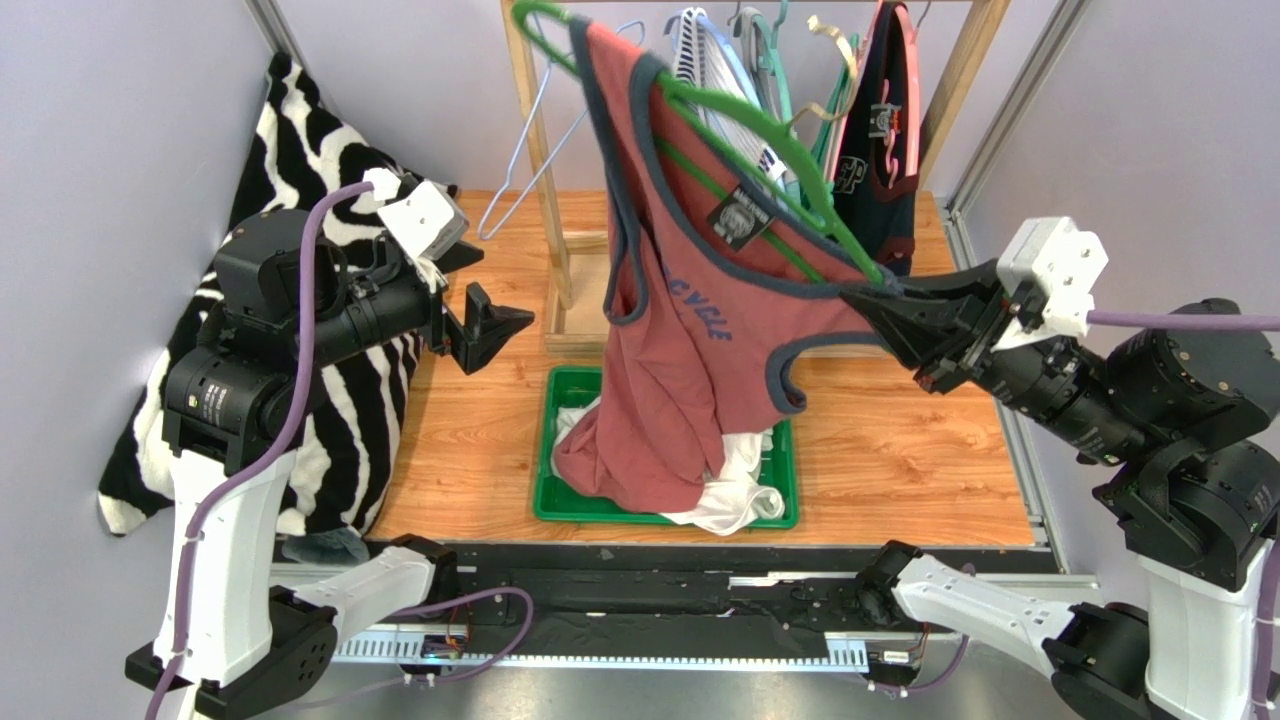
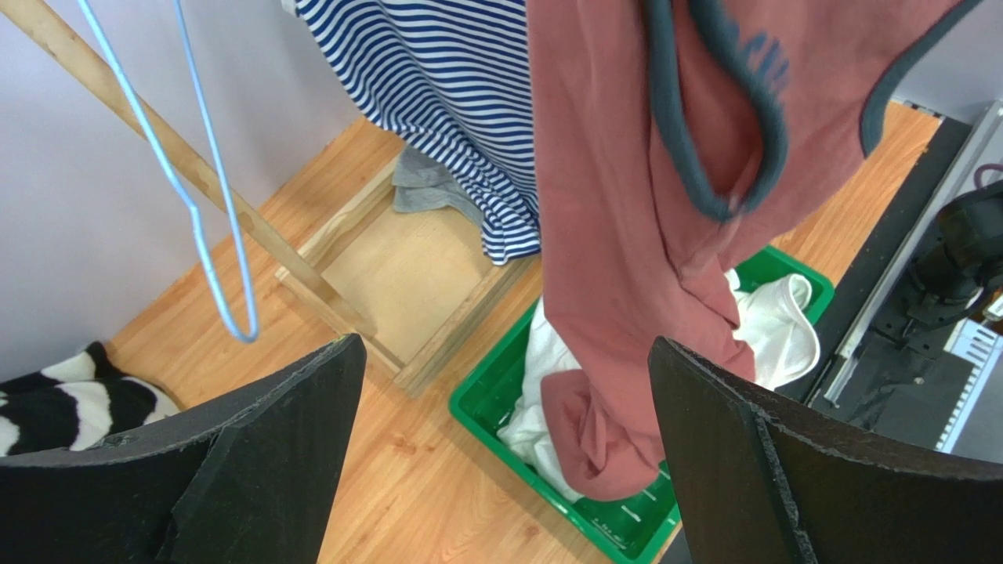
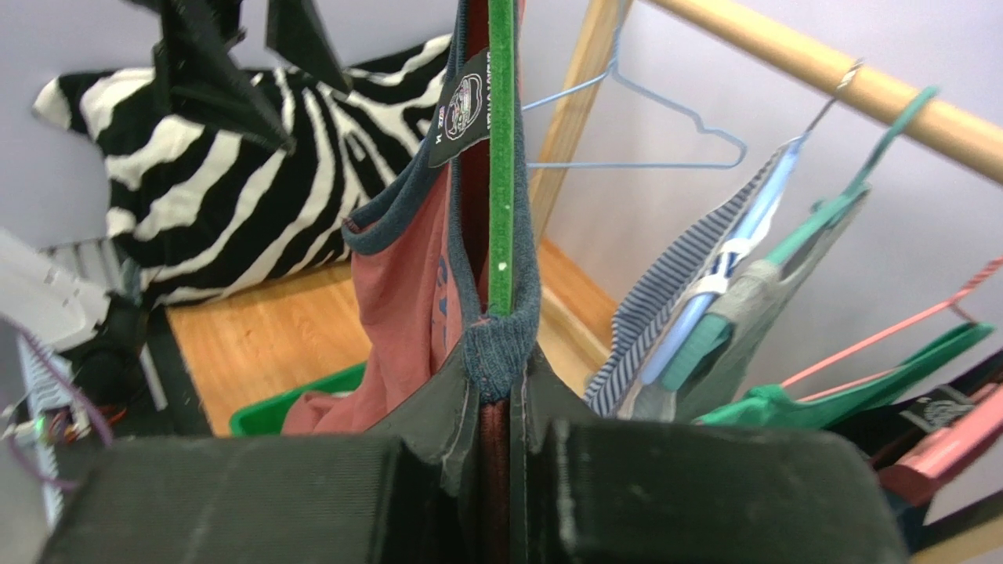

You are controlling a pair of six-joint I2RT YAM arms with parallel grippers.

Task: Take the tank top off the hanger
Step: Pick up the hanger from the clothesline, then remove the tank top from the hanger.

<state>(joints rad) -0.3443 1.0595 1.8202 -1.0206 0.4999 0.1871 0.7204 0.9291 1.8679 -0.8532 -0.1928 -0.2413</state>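
The tank top [image 1: 669, 338] is rust red with dark blue-grey trim. It hangs on a green hanger [image 1: 744, 143] tilted off the wooden rack, its hem lying in a green bin [image 1: 559, 450]. My right gripper [image 1: 876, 312] is shut on the tank top's shoulder strap [image 3: 500, 353] at the hanger's lower end; the green hanger arm [image 3: 500, 153] rises straight from the jaws. My left gripper [image 1: 504, 323] is open and empty, left of the shirt, above the table. In the left wrist view the shirt [image 2: 659, 212] hangs ahead of the open fingers [image 2: 294, 423].
A wooden rack [image 1: 541, 165] holds several hangers with other garments, including a striped one [image 2: 447, 94], and an empty blue wire hanger [image 1: 526, 158]. A zebra-print cloth [image 1: 323, 345] lies at the left. White cloth [image 1: 736, 488] fills the bin.
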